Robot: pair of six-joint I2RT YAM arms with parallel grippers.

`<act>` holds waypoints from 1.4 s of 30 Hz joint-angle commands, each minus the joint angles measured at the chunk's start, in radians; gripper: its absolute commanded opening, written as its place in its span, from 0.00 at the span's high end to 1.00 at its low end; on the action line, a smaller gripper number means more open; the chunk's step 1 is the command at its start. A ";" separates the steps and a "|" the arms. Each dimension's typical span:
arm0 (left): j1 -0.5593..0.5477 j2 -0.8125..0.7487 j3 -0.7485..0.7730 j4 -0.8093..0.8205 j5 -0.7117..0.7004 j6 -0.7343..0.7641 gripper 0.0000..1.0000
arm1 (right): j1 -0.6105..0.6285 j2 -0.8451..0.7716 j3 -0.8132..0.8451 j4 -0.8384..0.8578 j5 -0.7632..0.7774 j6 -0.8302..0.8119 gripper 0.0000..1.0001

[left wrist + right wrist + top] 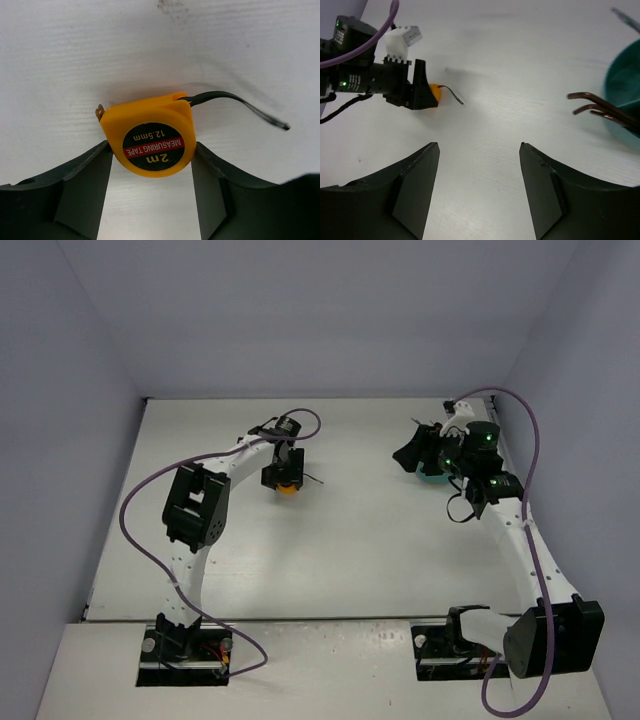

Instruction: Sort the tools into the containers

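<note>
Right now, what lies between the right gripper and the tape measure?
Nothing: bare white table between right gripper and tape measure, in the right wrist view.

Tape measure — glossy yellow-orange plastic shell, smooth printed label, shiny black strap. Table — matt white, faintly grained like painted wood. Teal cup of smooth plastic; hex keys of dark metal with a dull coppery sheen.

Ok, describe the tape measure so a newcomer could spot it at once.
On the left half of the white table, find the left gripper. The tape measure lies flat between its fingers: a rounded orange case with a black-and-red round label and a dark strap; nothing else there is orange.
</note>
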 commanded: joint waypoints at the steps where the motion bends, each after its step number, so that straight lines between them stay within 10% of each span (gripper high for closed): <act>1: -0.011 -0.194 -0.073 0.089 0.067 0.026 0.79 | 0.102 0.032 0.047 0.036 -0.061 -0.004 0.37; 21: -0.017 -0.642 -0.459 0.405 0.360 0.030 0.79 | 0.344 0.369 0.297 0.036 -0.188 -0.018 0.55; 42: -0.035 -0.778 -0.578 0.501 0.404 0.018 0.79 | 0.475 0.516 0.438 0.050 -0.104 0.112 0.43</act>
